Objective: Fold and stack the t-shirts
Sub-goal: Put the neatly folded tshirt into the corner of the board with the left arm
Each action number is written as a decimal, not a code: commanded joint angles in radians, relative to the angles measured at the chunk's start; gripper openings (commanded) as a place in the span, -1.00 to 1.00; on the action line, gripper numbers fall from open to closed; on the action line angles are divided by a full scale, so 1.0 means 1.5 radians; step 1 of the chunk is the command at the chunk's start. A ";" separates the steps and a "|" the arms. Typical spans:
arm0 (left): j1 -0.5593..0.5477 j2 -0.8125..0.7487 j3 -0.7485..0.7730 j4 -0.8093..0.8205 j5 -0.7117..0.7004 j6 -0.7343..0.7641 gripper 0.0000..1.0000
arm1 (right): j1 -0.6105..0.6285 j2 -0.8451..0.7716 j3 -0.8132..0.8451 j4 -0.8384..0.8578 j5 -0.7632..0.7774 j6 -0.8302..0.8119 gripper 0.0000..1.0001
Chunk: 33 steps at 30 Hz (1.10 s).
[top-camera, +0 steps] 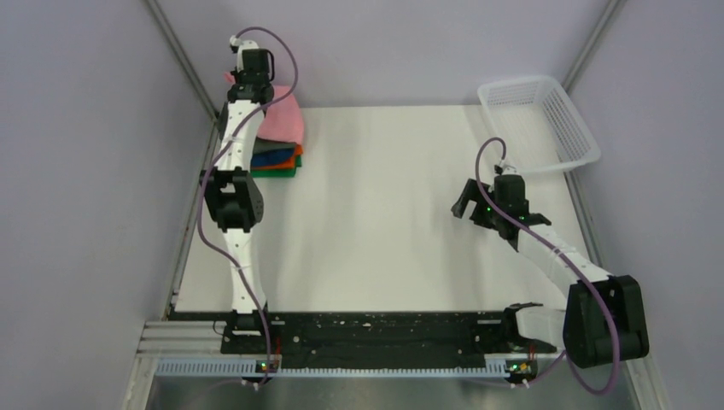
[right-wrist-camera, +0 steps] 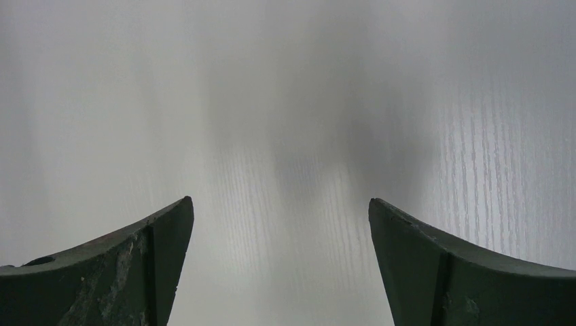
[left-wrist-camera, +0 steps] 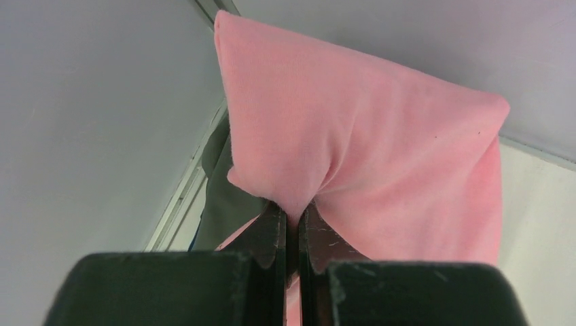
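The pink t-shirt (top-camera: 283,120) hangs from my left gripper over the stack of folded shirts (top-camera: 277,162) at the table's far left corner; blue, orange and green edges show beneath it. My left gripper (top-camera: 250,87) is shut on a pinch of the pink shirt's edge (left-wrist-camera: 367,149), its fingertips (left-wrist-camera: 275,224) closed on the cloth. The dark grey shirt (left-wrist-camera: 224,193) shows under the pink one. My right gripper (top-camera: 468,207) is open and empty, hovering over bare table right of centre. In the right wrist view (right-wrist-camera: 280,204) only the white tabletop shows between its fingers.
A white plastic mesh basket (top-camera: 570,120) stands at the far right corner. Grey walls close in the table on the left, back and right. The left arm reaches along the left edge of the white table (top-camera: 384,222).
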 commanded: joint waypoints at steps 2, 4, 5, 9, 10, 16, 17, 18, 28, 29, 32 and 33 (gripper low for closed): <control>0.029 0.000 -0.011 0.040 0.047 0.023 -1.00 | -0.005 0.005 0.016 0.009 0.013 0.005 0.97; 0.042 0.005 -0.011 0.037 0.044 0.027 -1.00 | -0.005 0.006 0.016 0.008 0.017 0.005 0.98; 0.049 0.006 -0.012 0.036 0.043 0.029 -1.00 | -0.005 0.007 0.016 0.008 0.020 0.005 0.97; 0.069 0.019 -0.012 0.042 0.046 0.040 -1.00 | -0.005 0.017 0.020 0.001 0.021 0.002 0.97; 0.073 0.022 -0.011 0.043 0.047 0.046 -1.00 | -0.005 0.020 0.021 0.000 0.021 0.001 0.97; 0.085 0.038 -0.011 0.051 0.042 0.079 -1.00 | -0.006 0.023 0.024 -0.002 0.025 0.000 0.97; 0.086 0.042 -0.011 0.053 0.039 0.083 -1.00 | -0.006 0.023 0.024 -0.002 0.025 0.000 0.97; 0.087 0.045 -0.012 0.054 0.039 0.086 -1.00 | -0.005 0.021 0.023 -0.002 0.026 0.000 0.98; 0.093 0.052 -0.011 0.055 -0.001 0.074 0.16 | -0.005 0.028 0.024 -0.002 0.027 0.002 0.97; 0.093 0.048 -0.011 0.053 -0.004 0.069 0.89 | -0.005 0.028 0.025 -0.002 0.026 0.002 0.97; 0.093 0.022 -0.015 0.039 0.007 0.029 0.97 | -0.005 0.023 0.025 -0.004 0.025 0.003 0.98; 0.093 0.014 -0.017 0.031 0.018 0.011 0.97 | -0.005 0.019 0.024 -0.004 0.026 0.003 0.97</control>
